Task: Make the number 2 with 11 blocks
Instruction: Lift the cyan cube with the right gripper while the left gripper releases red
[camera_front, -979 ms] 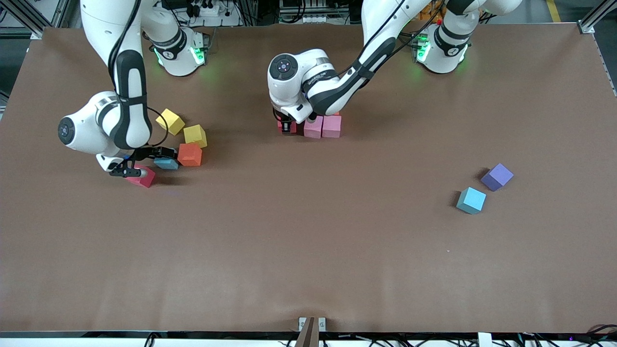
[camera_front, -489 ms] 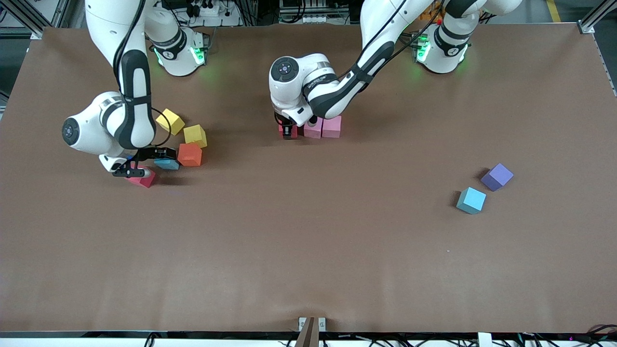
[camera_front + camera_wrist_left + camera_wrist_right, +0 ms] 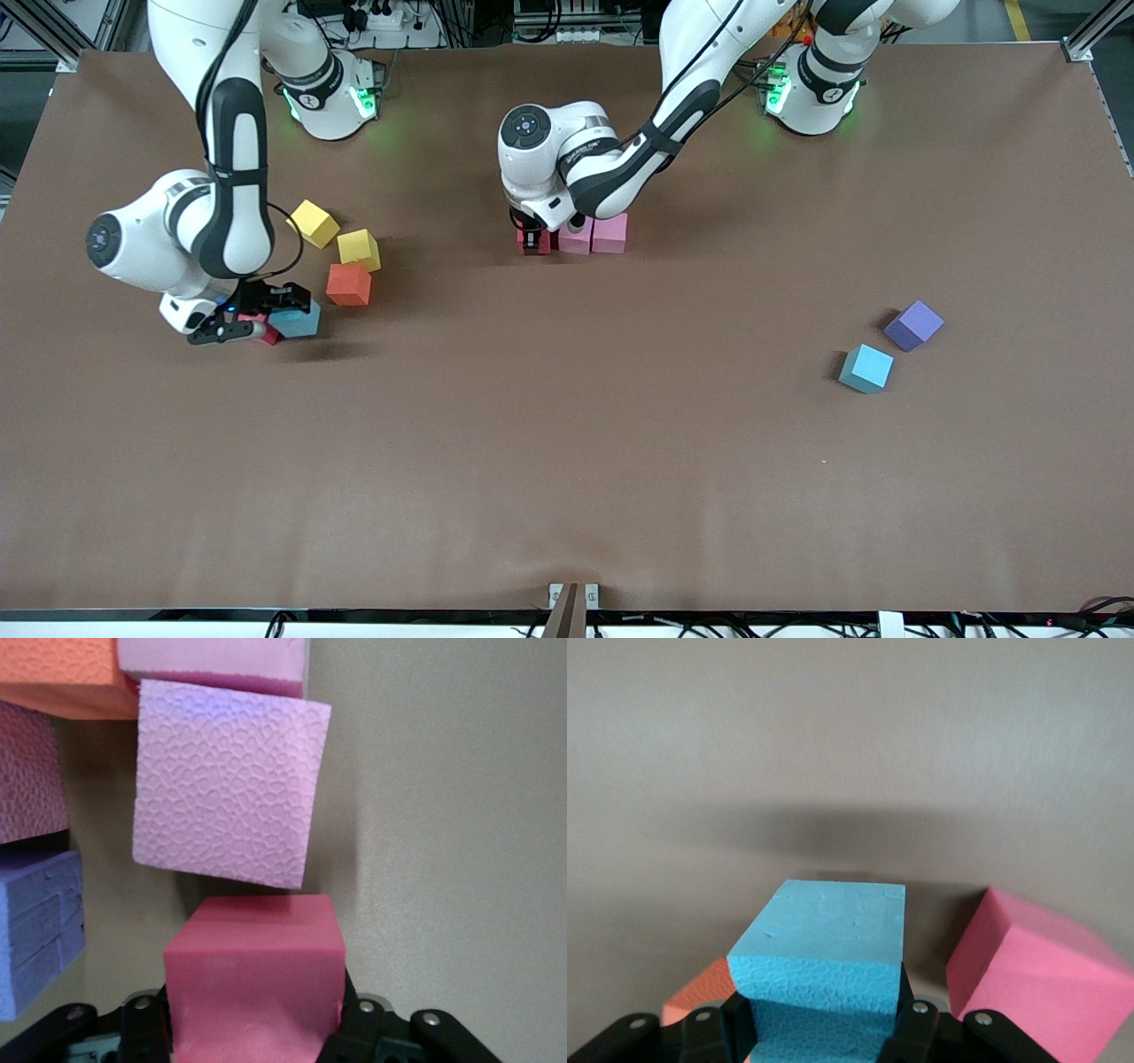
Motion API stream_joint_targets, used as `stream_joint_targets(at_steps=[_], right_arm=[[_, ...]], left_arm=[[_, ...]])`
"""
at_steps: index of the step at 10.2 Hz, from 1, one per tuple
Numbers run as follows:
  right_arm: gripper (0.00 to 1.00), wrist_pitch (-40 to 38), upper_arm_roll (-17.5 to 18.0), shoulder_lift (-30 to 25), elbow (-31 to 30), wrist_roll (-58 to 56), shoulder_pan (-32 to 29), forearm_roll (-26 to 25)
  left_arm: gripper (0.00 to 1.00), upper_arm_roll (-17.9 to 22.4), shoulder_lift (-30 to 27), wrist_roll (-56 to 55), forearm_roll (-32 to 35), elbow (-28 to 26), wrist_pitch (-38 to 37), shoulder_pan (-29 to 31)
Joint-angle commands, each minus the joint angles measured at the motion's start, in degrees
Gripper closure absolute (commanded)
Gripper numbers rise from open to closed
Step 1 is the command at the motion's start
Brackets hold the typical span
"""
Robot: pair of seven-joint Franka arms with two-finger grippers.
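Right hand [image 3: 257,321] is clamped on a light blue cube [image 3: 296,320], lifted just off the worktop [image 3: 567,461] over a red-pink cube [image 3: 266,332] that lies under it; its own wrist view shows the blue cube [image 3: 824,966] squeezed between the fingers [image 3: 917,1028] and the pink-red one [image 3: 1032,979] beside it. Near the orange cube [image 3: 349,284], which sits just toward the robots' bases from that hand, lie two yellow cubes [image 3: 337,236].

Left hand [image 3: 532,237] is down at the middle of the worktop, closed on a red cube [image 3: 252,983], which stands at the end of a row with two pink cubes [image 3: 593,234]. In the left wrist view a pink cube [image 3: 226,784] lies just beside the held one, with an orange block [image 3: 58,678] and a purple block [image 3: 35,930] close by.

Well apart from the orange cube, toward the left arm's end, a purple cube [image 3: 913,325] and another light blue cube [image 3: 866,369] sit near each other.
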Motion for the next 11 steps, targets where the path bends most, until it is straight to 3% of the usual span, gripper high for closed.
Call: stream_joint_targets(at_steps=[1, 5, 11], right_arm=[[0.84, -5.2, -3.2, -0.8, 3.1, -0.2, 3.6, 1.0], [0.90, -7.7, -3.3, -0.8, 5.1, 4.6, 7.9, 1.3], [0.88, -9.1, -2.9, -0.6, 8.2, 13.9, 12.7, 1.7]], left_arm=[[0.75, 0.2, -0.7, -11.7, 4.2, -2.8, 2.7, -0.8], [0.75, 0.2, -0.7, -11.9, 5.0, -4.1, 3.9, -0.6], [0.75, 0.2, -2.0, -11.9, 6.6, -7.0, 3.9, 0.3]])
